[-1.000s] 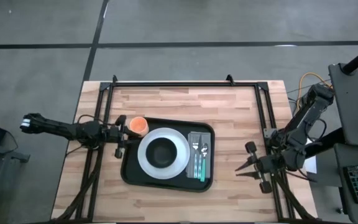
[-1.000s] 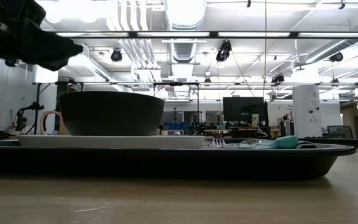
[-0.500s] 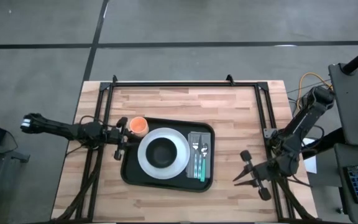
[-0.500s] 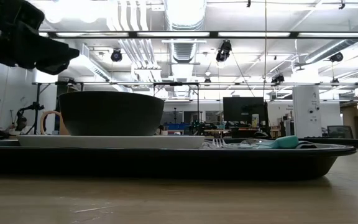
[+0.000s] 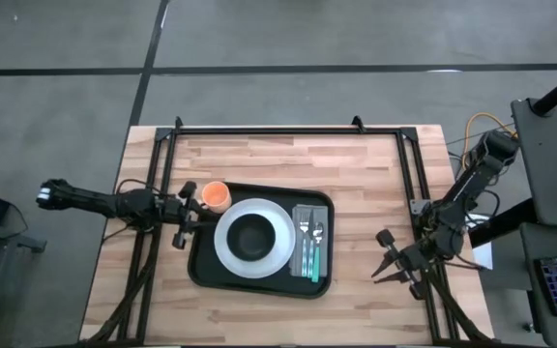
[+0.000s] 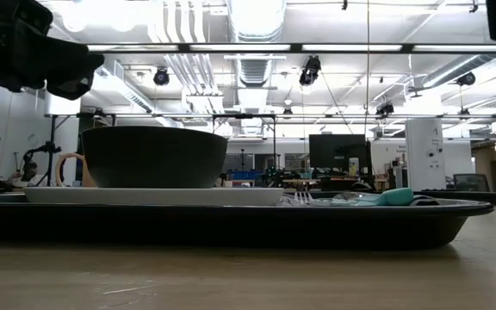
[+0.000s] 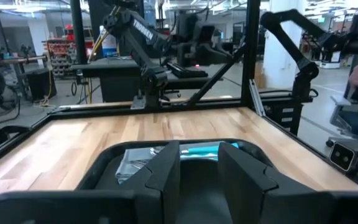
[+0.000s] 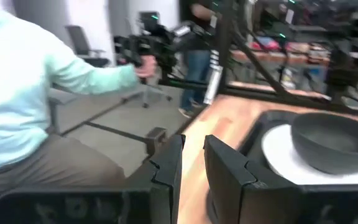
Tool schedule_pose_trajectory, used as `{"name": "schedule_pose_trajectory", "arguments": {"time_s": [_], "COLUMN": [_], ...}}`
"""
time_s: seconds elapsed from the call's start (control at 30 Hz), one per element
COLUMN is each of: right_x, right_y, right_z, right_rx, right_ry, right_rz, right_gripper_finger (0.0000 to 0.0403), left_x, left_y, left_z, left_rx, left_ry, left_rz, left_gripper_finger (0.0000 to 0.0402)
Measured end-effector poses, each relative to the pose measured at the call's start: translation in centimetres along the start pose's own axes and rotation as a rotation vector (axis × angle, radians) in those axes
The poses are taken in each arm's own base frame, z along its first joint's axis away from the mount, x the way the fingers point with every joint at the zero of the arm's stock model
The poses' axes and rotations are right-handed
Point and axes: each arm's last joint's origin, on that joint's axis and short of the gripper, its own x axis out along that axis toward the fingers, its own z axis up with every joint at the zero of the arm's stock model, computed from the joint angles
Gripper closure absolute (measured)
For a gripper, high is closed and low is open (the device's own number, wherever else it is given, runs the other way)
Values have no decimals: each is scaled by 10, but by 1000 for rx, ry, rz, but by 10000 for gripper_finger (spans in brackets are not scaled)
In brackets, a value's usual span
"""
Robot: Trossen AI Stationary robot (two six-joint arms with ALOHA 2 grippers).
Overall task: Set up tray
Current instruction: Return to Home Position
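From above, you see the large flat black tray [image 5: 201, 273] with its low rim mid-way across the pale wooden table [image 5: 259, 155]. It carries a round white plate [image 5: 271, 257] under a dark bowl [image 5: 252, 235], a light orange mug [image 5: 216, 195] at its far left corner, and green cutlery [image 5: 309, 253] on the right. The left gripper [image 5: 184, 215] hangs just beside the mug; the right gripper [image 5: 387, 263] sits well off to the right.

The setting looks complete, so you're likely homing. Lift each arm away without clipping the mug.

At table level the tray lies flat. In each wrist view the fingers stand apart, holding nothing.
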Motion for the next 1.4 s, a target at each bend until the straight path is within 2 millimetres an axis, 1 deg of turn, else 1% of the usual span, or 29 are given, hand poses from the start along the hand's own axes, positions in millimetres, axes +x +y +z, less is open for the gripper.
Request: {"name": "schedule_pose_trajectory", "arguments": {"time_s": [0.1,0.23,0.47,0.67,0.93,1.07,1.4], "right_x": [-8,-16,-29,-34,-46,-52,-65], "right_y": [-5,-10,-18,-19,-23,-26,-33], "right_z": [-15,-30,-45,-38,-29,-29,-34], "right_rx": [-3,5,19,-4,29,34,-18], "right_ry": [-36,-27,-36,-82,-152,-152,-131], "right_rz": [34,33,43,90,120,124,121], "right_gripper_finger": [344,344,344,344,344,344,344], "left_x": [-1,-1,-1,-1,-1,-1,-1], "left_y": [0,0,-1,-1,-1,-1,-1], "left_z": [-3,-6,-7,-7,-9,-9,-10], "left_rx": [-4,-39,-40,-66,-67,-67,-67], "left_ry": [0,19,29,34,51,54,54], "left_rz": [0,0,-27,-26,-25,-25,-25], "left_gripper_finger": [310,310,310,310,310,310,310]}}
